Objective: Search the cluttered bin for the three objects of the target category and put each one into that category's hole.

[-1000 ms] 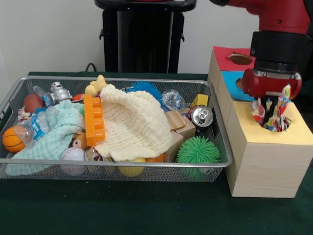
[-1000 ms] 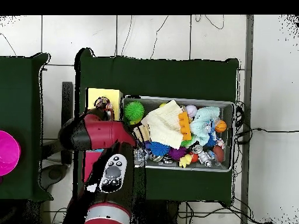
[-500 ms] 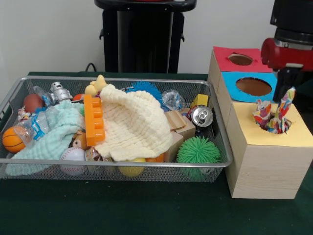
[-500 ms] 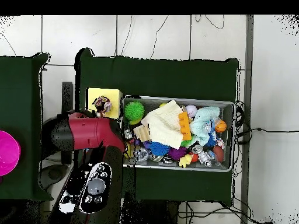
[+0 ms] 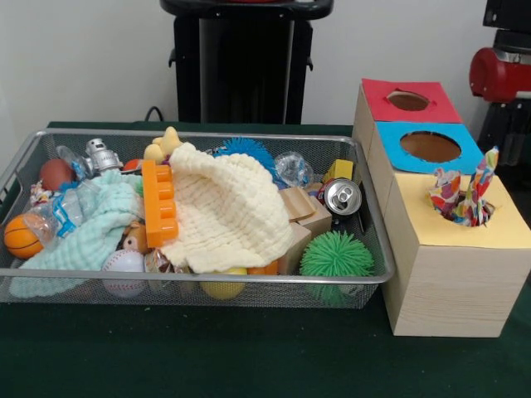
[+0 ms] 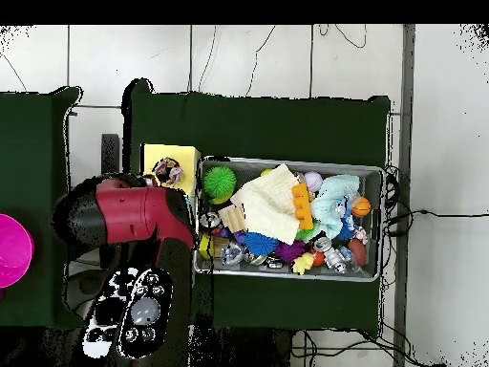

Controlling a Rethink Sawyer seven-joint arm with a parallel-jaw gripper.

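A multicoloured patterned cloth (image 5: pixel 465 197) stands bunched in the round hole of the yellow box top (image 5: pixel 431 222), partly sticking out; from overhead the cloth (image 6: pixel 168 172) lies on the yellow top (image 6: pixel 172 154). My gripper (image 5: pixel 508 137) is a dark shape under the red wrist (image 5: pixel 501 73) at the right edge, above and behind that hole, holding nothing that I can see. In the wire bin (image 5: pixel 207 282) a cream cloth (image 5: pixel 228 207) drapes over the middle and a mint cloth (image 5: pixel 91 236) lies at the left.
The box also has a blue top (image 5: pixel 431 148) and a red top (image 5: pixel 406 99), each with a hole. The bin holds an orange block (image 5: pixel 159 203), a can (image 5: pixel 342 197), a green spiky ball (image 5: pixel 336 255), wooden blocks and small balls. From overhead the red arm (image 6: pixel 124 215) covers the box's other tops.
The arm has risen and drawn back to the right, away from the yellow hole. The patterned cloth stays behind in the hole, no longer held.
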